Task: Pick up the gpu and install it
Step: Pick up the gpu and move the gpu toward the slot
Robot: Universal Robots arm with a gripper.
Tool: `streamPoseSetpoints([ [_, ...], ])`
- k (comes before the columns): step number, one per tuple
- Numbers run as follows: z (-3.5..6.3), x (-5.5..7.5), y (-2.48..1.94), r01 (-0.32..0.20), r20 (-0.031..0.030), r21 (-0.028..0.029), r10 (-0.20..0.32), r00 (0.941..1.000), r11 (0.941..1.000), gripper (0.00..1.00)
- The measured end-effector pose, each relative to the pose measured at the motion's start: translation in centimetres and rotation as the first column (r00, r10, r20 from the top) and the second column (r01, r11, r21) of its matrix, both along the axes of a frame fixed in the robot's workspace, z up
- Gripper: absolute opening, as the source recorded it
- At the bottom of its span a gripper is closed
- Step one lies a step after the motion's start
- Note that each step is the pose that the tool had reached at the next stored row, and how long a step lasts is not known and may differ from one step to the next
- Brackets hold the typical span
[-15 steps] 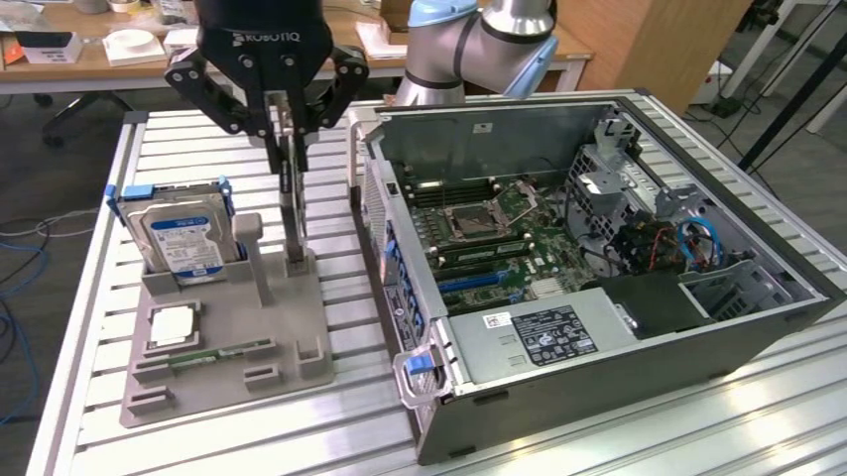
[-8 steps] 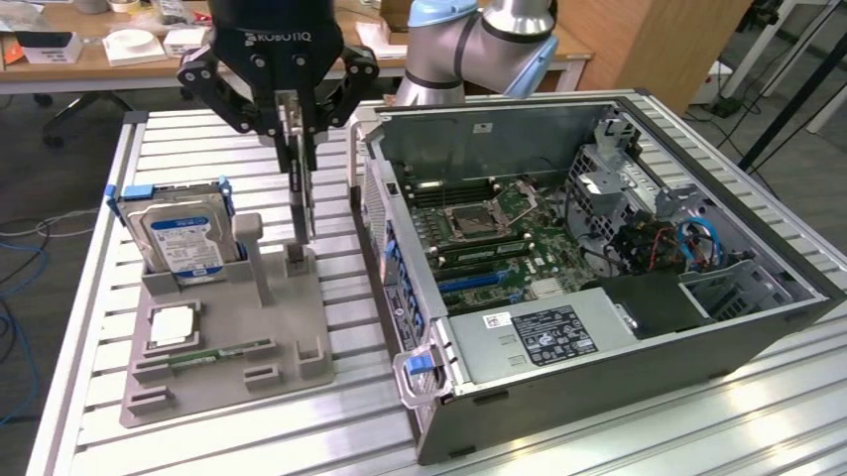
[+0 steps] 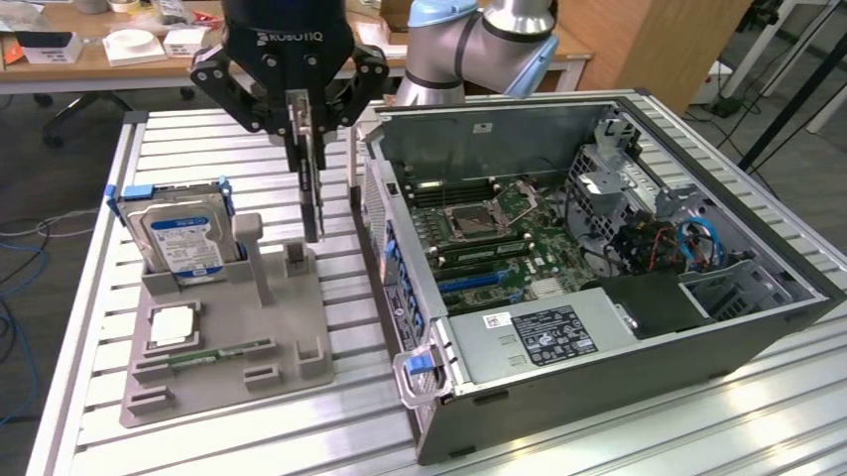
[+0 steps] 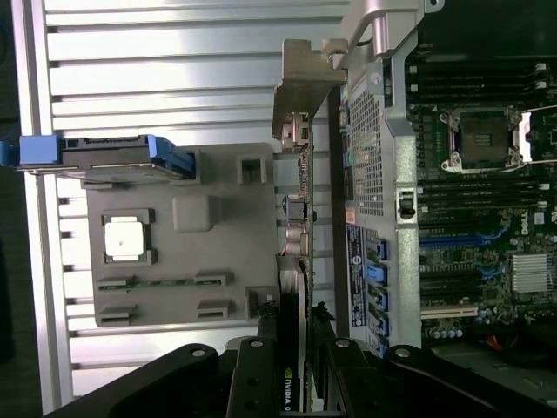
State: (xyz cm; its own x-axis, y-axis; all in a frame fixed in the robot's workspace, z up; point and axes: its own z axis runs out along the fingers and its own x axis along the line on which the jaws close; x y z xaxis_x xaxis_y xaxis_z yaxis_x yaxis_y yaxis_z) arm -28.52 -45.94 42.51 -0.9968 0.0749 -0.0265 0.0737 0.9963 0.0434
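From where I stand, the claw (image 3: 302,124) is pinched partway closed on the top edge of the gpu (image 3: 312,198), and the thin dark card hangs straight down from it with its long axis level. Its lower edge sits well above the grey holder tray (image 3: 225,337) on the desk (image 3: 173,149); it has fully cleared the tray's slot. The card is directly beneath the claw, between the hard drive (image 3: 185,233) standing in the tray on the exterior view's left and the open computer case (image 3: 596,248) on that view's right. In the wrist view the claw (image 4: 296,348) grips the gpu (image 4: 294,209) edge-on, lying just beside the case wall and parallel to it, outside the case and apart from the motherboard (image 3: 490,238).
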Motion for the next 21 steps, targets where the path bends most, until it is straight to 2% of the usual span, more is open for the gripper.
streamPoseSetpoints([
  [21, 0.0, 1.8, 0.0, 0.0, 0.0, 0.0, 0.0, 1.0, 1.0, 0.26],
])
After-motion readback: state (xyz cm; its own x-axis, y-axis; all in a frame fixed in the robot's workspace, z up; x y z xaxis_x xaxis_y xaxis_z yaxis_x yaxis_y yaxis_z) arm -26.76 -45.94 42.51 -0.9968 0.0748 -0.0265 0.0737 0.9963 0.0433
